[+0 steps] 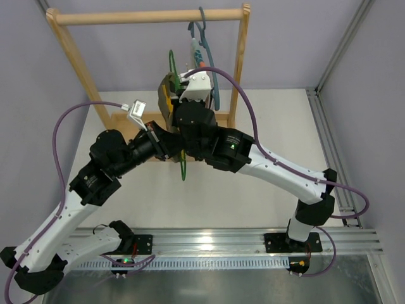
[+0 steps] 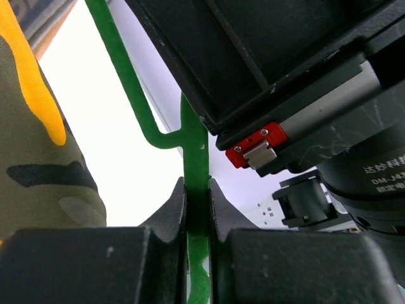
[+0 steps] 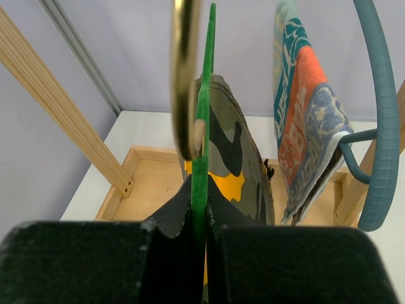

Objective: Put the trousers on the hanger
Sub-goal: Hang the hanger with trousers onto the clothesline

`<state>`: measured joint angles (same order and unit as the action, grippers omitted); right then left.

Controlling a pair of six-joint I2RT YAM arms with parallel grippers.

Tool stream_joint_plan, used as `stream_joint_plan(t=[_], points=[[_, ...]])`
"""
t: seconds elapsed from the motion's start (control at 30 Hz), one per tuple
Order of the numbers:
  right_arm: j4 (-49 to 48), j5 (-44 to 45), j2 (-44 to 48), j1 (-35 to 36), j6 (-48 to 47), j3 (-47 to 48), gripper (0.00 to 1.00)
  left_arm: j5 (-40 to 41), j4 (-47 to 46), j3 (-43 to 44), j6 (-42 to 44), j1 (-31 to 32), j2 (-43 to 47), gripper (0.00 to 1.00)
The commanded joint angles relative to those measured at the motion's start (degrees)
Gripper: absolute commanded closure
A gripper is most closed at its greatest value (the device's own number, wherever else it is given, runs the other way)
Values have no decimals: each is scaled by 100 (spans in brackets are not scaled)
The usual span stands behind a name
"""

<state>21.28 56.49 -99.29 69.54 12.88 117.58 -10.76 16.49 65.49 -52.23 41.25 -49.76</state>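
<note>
The green hanger is pinched between both grippers. My left gripper is shut on one thin green bar of it, and my right gripper is shut on the hanger just below its metal hook. The camouflage trousers hang draped behind the hanger and show at the left in the left wrist view. In the top view the hanger, the trousers and both grippers are bunched together in front of the wooden rack; the fingertips are hidden there.
A wooden clothes rack stands at the back with its base frame on the table. A grey-blue hanger hangs from its rail and carries a small striped cloth, close to the right of the trousers.
</note>
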Motion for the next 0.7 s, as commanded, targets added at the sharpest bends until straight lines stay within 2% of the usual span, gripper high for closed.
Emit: stream_joint_plan(t=[0.0,0.1,0.17,0.23,0.43,0.67], points=[[-704,-137,611,-116,232,-7,96,-442,-743,7,-32,-91,63,100],[-739,-252,717,-177,267,-130,94,-698,-901,-1,-260,-292,10,100],[-835,-349,814,-204,215,-296,88,-1023,-1095,-2,-428,-398,-60,100],[-906,-419,963,-230,206,-437,78,-1252,-1270,7,-656,-548,-95,100],[-1187,-656,1446,-300,223,-1122,67,-1603,-1034,350,-710,-917,-253,100],[-1547,-946,2271,-309,267,-2061,65,-1761,-568,798,-438,-1303,-342,100]])
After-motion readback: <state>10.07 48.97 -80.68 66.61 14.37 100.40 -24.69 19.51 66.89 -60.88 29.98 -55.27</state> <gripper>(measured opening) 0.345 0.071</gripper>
